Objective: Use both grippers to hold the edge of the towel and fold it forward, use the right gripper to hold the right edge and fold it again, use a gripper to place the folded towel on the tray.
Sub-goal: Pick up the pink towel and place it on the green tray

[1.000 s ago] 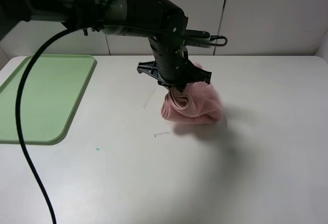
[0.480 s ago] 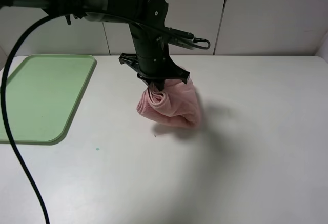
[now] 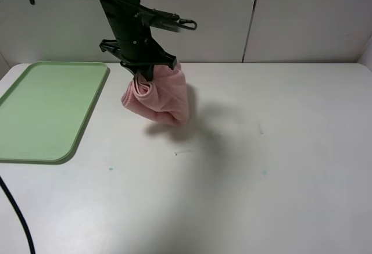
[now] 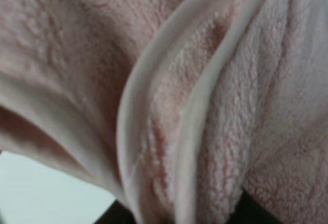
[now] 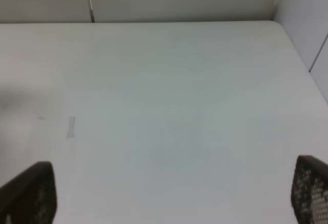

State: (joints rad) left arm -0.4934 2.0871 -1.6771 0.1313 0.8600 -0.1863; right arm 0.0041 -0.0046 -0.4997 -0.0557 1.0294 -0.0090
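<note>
White table: bare surface under both arms. Light-green tray: flat at the left side of the table, nothing lying on it. Left arm: reaching down from upper left, its left gripper clenched on the bunched top of the pink towel. The towel hangs in a folded bundle above the table, just right of the tray, with hem layers filling the left wrist view. Right gripper: fingers spread wide, grasping nothing, over bare table
</note>
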